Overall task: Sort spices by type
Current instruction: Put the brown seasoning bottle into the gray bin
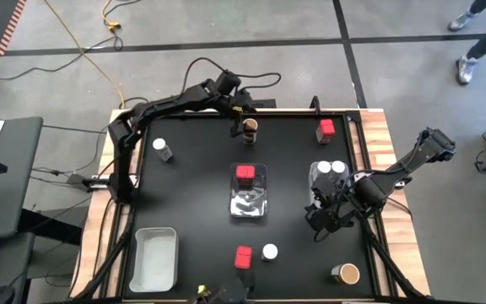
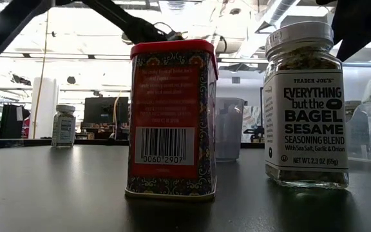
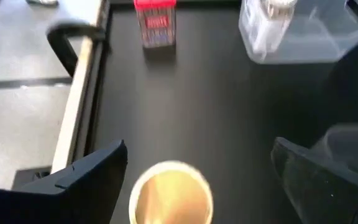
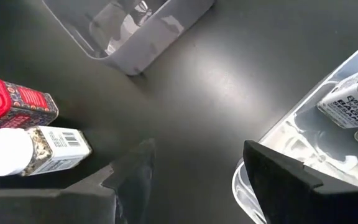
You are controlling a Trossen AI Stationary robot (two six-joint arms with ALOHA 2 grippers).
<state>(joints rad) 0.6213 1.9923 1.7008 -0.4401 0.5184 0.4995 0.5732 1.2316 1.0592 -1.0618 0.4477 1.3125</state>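
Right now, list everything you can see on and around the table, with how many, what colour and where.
Places as seen in the high view.
red tins: three, red; one upper right, one in the middle bin, one bottom centre.
white-lidded jars: four, white tops; one at left, two in the right bin, one beside the bottom red tin.
brown-topped jars: two, tan; one bottom right, one top centre below the left hand's fingers.
clear bins: three, clear; bottom left empty, middle, right.
table: one, black.
person's shoes: floor, upper right.
left hand: open, above the top brown-topped jar.
right hand: open, empty, beside the right bin.
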